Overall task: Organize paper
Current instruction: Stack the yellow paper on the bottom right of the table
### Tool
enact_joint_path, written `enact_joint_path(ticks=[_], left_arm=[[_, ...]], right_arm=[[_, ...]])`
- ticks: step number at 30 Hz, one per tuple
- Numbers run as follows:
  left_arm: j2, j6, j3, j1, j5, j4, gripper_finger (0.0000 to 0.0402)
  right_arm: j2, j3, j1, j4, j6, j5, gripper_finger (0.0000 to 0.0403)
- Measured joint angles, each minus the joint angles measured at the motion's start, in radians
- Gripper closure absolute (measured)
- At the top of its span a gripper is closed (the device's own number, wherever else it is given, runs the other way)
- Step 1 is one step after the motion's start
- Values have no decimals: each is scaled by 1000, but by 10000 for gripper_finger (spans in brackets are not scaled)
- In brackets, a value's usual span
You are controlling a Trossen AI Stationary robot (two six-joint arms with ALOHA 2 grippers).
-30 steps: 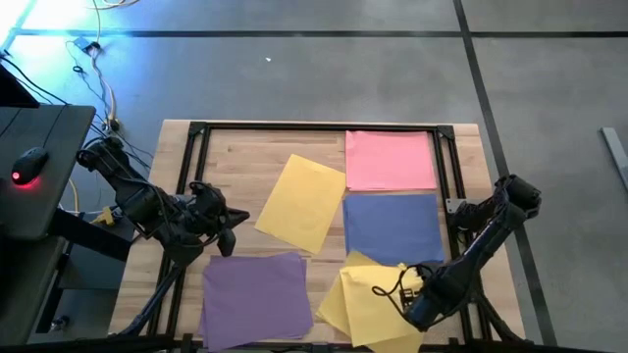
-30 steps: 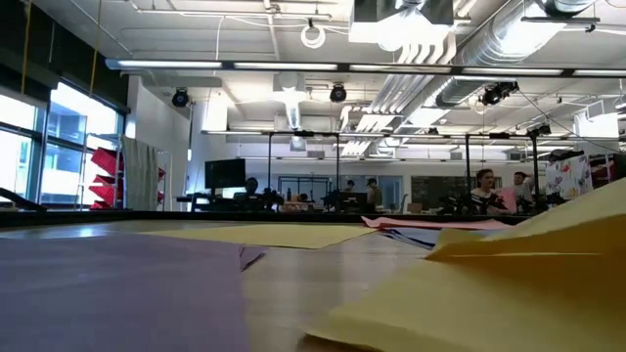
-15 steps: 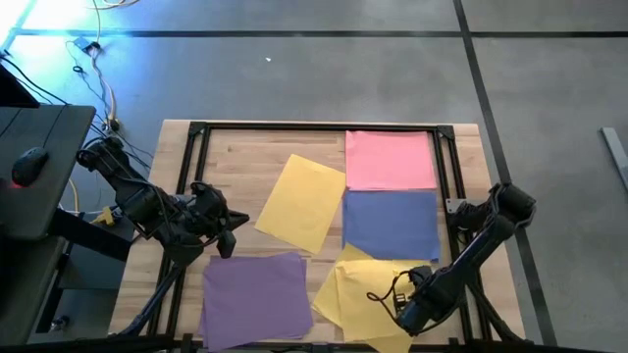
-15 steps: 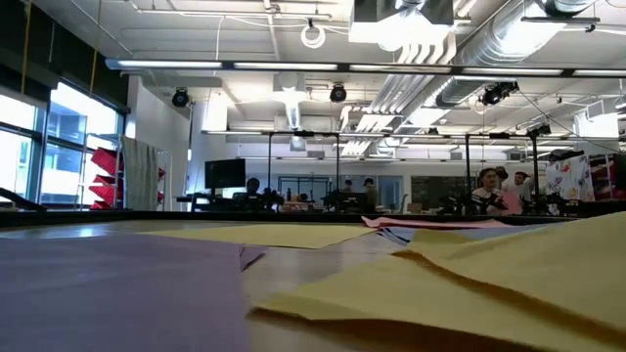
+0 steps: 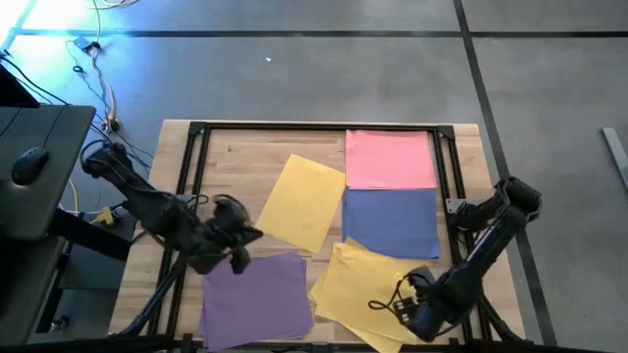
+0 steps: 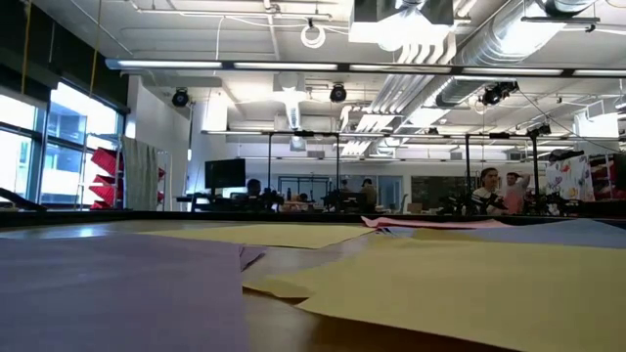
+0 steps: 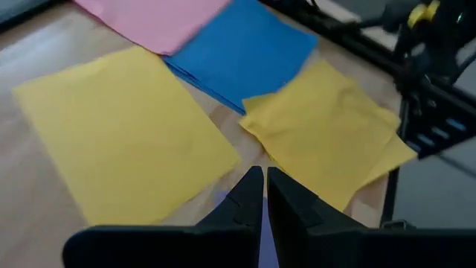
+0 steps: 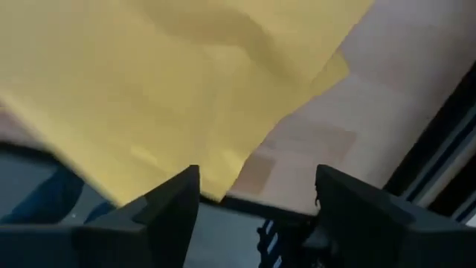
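Lying flat on the wooden table (image 5: 245, 147), the coloured sheets sit in several spots: a pink sheet (image 5: 390, 160) at the far right, a blue sheet (image 5: 391, 224) just in front of it with edges touching, a lone yellow sheet (image 5: 301, 202) tilted near the middle, a purple sheet (image 5: 257, 296) at the near left, and a loose yellow pile (image 5: 358, 292) at the near right, its far edge overlapping the blue sheet. The right gripper (image 5: 417, 314) hovers at the near edge of that yellow pile, its fingers (image 8: 172, 205) spread wide with nothing between them; the yellow paper lies just beyond them. The left gripper (image 5: 238, 240) sits between the lone yellow sheet and the purple sheet, at the purple sheet's far edge, its fingers (image 7: 249, 197) pressed together and empty.
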Motion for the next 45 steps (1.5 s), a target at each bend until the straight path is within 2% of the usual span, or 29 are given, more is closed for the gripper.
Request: enact_joint_path(ticks=[2, 7, 10, 14, 17, 23, 28, 32, 36, 41, 45], left_arm=[[47, 92, 0, 54, 74, 86, 402], [193, 310, 0, 186, 294, 263, 402], [289, 374, 0, 237, 443, 289, 402], [395, 453, 0, 244, 627, 342, 402], [456, 469, 0, 230, 738, 430, 402], [596, 407, 0, 230, 736, 475, 402], [656, 351, 0, 229, 692, 474, 402], [680, 323, 0, 229, 660, 487, 402], [715, 322, 0, 230, 659, 570, 402], [758, 266, 1, 233, 674, 623, 402], [772, 226, 3, 232, 681, 651, 402]], right_arm=[[-13, 2, 18, -13, 27, -12, 150], [-19, -1, 51, -51, 92, -118, 173], [-20, -41, 53, -74, 85, -116, 194], [-28, -134, 21, -107, 88, -71, 227], [-35, -210, -24, -7, 30, 2, 252], [-35, -347, -89, 390, -235, 121, 273], [-31, -341, -55, 619, -474, 180, 273], [6, -309, 21, 639, -437, 210, 275], [90, -281, 72, 655, -417, 254, 275], [189, -255, 76, 678, -375, 252, 275], [224, -250, 52, 716, -270, 253, 275]])
